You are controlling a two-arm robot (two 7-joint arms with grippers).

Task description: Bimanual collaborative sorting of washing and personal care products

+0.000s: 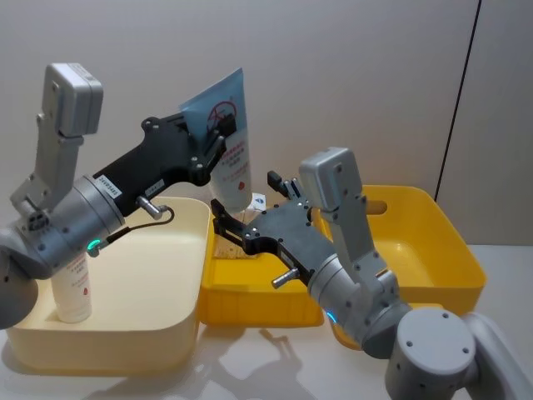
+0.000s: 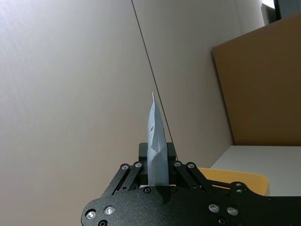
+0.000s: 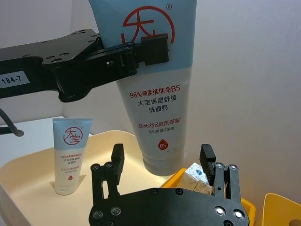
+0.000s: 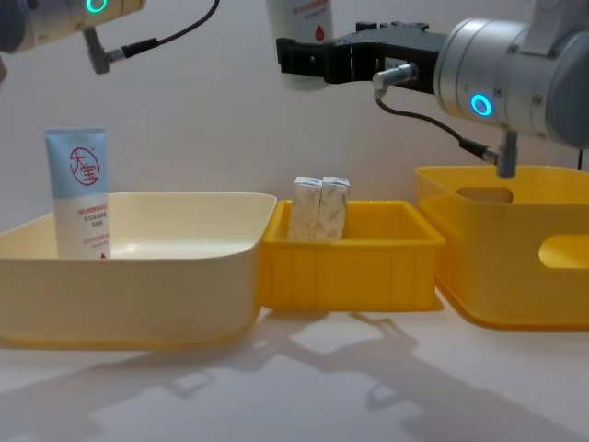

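Observation:
My left gripper [image 1: 218,127] is shut on the crimped end of a pale-blue-and-white tube [image 1: 231,167] with a red round logo. It holds the tube high, cap end down, over the gap between the cream bin [image 1: 125,342] and the small yellow bin [image 1: 258,304]. In the left wrist view the tube [image 2: 156,141] shows edge-on between the shut jaws. My right gripper [image 3: 162,157] is open, its fingers on either side of the tube's cap end [image 3: 157,117], apart from it. A second tube [image 4: 78,193] stands upright in the cream bin. Two beige cartons [image 4: 320,208] stand in the small yellow bin.
A large yellow bin [image 1: 433,250] with a handle slot sits to the right of the small one, behind my right arm. The three bins stand side by side on a white table [image 4: 322,378], with bare surface in front of them. A plain wall rises behind.

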